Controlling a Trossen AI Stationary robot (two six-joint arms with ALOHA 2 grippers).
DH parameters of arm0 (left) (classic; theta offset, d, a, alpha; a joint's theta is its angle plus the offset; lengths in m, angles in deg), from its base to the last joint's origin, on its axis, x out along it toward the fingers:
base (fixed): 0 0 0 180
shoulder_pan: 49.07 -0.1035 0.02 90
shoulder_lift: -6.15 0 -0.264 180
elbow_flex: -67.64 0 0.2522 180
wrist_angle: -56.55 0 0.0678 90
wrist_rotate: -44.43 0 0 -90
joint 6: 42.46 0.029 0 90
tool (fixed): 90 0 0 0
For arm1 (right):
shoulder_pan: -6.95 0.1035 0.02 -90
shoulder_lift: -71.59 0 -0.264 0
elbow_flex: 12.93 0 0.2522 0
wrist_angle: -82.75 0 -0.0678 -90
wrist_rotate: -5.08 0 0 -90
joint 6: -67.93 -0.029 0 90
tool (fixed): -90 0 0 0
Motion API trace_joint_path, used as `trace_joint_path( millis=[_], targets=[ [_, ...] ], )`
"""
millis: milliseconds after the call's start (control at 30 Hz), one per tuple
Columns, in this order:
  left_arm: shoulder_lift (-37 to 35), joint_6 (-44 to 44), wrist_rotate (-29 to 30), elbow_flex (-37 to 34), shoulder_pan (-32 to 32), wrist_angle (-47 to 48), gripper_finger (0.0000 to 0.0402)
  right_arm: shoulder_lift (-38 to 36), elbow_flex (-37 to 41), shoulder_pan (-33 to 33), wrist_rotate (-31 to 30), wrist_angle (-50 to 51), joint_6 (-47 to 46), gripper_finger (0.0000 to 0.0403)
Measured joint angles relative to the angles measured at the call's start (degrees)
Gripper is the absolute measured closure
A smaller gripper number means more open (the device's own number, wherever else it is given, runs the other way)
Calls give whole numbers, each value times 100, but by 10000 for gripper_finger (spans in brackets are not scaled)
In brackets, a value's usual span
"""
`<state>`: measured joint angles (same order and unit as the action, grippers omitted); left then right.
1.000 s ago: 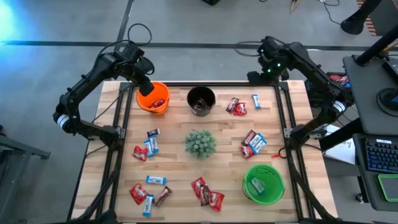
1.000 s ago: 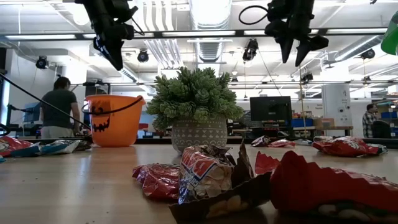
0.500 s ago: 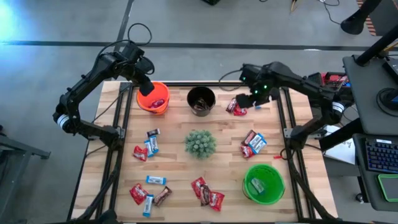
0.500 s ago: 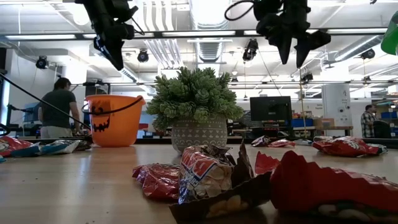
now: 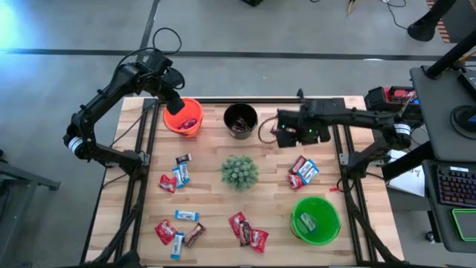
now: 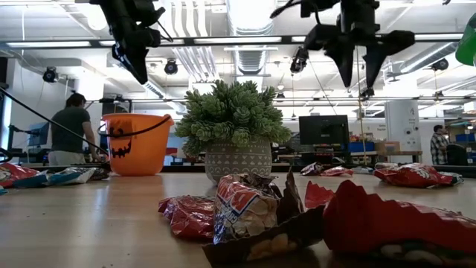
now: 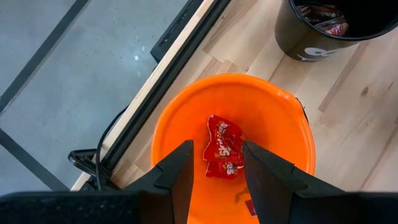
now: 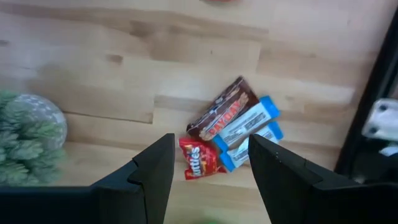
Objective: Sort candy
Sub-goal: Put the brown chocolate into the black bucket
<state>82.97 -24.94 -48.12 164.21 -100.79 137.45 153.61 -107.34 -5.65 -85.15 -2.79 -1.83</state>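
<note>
Overhead first: candy scattered in loose clusters across the wooden counter [image 5: 208,190], wrappers lying flat with long axes pointing every which way. Left cluster [image 5: 175,176] mixed red and blue-white; right cluster [image 5: 303,170] beside the green bucket [image 5: 316,219]; more near the front edge [image 5: 248,230]. Orange bucket [image 5: 183,117] and black bucket [image 5: 240,120] at the back, spiky plant [image 5: 239,171] mid-counter. Left gripper [image 5: 173,101] poised above the orange bucket, as a second ago; right gripper [image 5: 279,132] now swung in over the counter near the black bucket, away from the back corner held earlier.

Low across the counter: crumpled red and brown wrappers [image 6: 245,212] close up, plant pot behind, a person [image 6: 72,128] standing in the lab beyond, pipes and lights overhead. Right gripper [image 6: 364,63] hanging high, jaws spread.

Left wrist: jaws parted and empty over the orange bucket [image 7: 186,124], a red packet [image 7: 225,148] on its floor, long axis running away from the camera.

Right wrist: jaws wide, nothing held, above a brown bar [image 8: 224,116], two blue-white bars [image 8: 252,130] lying parallel on a diagonal, and a red packet [image 8: 200,159] touching them.
</note>
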Motion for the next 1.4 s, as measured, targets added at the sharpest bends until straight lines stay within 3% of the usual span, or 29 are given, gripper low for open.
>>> trace_joint_path(
  millis=[633, 1100, 1400],
  targets=[
    [0, -1, 0, 0, 0, 48, 281, -26, 2000, 808, 22, -1853, -1779, 209],
    [0, -39, 0, 0, -1, 48, 281, -31, 2671, 874, 24, -2582, -2150, 209],
    [0, -108, -2, 0, -2, 48, 281, -31, 2761, 1023, -135, -2736, -3254, 209]
  ],
)
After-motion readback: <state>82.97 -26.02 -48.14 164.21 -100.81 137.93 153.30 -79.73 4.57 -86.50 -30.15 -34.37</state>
